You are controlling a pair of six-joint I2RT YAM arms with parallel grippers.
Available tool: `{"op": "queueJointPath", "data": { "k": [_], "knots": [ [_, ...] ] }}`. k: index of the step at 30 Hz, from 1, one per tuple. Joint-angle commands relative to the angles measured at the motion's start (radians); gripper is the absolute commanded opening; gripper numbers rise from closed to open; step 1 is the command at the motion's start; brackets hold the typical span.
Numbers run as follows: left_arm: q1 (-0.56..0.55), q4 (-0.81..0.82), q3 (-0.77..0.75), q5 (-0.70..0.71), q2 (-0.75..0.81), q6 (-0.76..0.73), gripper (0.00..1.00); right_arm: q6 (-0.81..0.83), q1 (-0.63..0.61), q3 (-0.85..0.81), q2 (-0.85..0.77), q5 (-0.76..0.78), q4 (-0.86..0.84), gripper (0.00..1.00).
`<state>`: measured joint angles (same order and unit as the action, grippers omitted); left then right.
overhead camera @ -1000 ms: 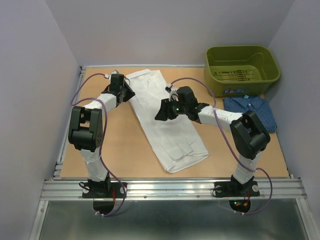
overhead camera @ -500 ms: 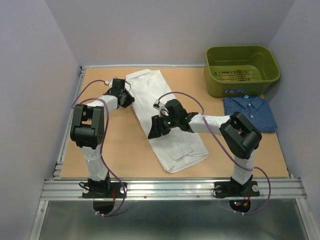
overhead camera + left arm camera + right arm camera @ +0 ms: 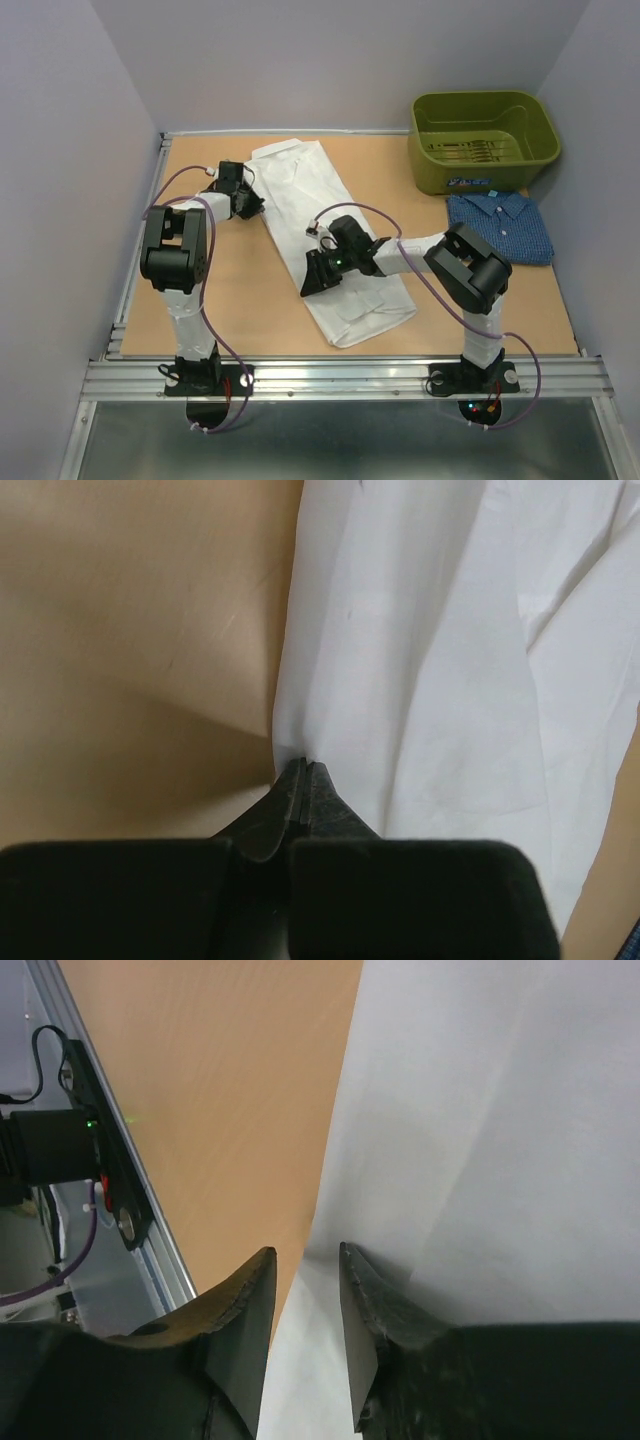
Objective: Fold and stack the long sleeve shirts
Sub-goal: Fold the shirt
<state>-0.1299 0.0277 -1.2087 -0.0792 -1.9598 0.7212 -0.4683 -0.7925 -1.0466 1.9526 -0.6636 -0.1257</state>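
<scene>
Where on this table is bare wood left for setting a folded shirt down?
Bare wood lies between the white shirt and the green bin, and at the near left between the left arm and that shirt. The near right corner below the blue shirt is free too. Crowded: the far right, bin and blue shirt close together.

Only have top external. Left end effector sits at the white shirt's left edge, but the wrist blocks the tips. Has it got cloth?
Observer: Yes. The left wrist view shows the left end effector shut, pinching the edge of the white shirt at its tips.
Operator: Right one clamped too?
Observer: No. In the right wrist view the right end effector straddles the shirt's edge, and there is a clear gap between its fingers.
Operator: Cloth flat there?
Observer: One crease runs away from the fingers. I can't count layers.
</scene>
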Motion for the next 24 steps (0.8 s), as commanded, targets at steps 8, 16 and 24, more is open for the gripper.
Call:
{"op": "queueJointPath", "data": {
  "k": [8,16,24],
  "knots": [
    [0.088,-0.015,0.035,-0.047,0.033,-0.049,0.00,0.013,-0.011,0.086,0.000,-0.027,0.080,0.34],
    [0.099,-0.015,-0.020,-0.053,0.022,-0.085,0.02,0.026,-0.011,0.079,-0.087,-0.004,0.109,0.41],
    [0.099,-0.026,-0.055,-0.051,0.070,-0.103,0.20,0.059,-0.013,0.079,-0.223,0.158,0.219,0.55]
  ]
}}
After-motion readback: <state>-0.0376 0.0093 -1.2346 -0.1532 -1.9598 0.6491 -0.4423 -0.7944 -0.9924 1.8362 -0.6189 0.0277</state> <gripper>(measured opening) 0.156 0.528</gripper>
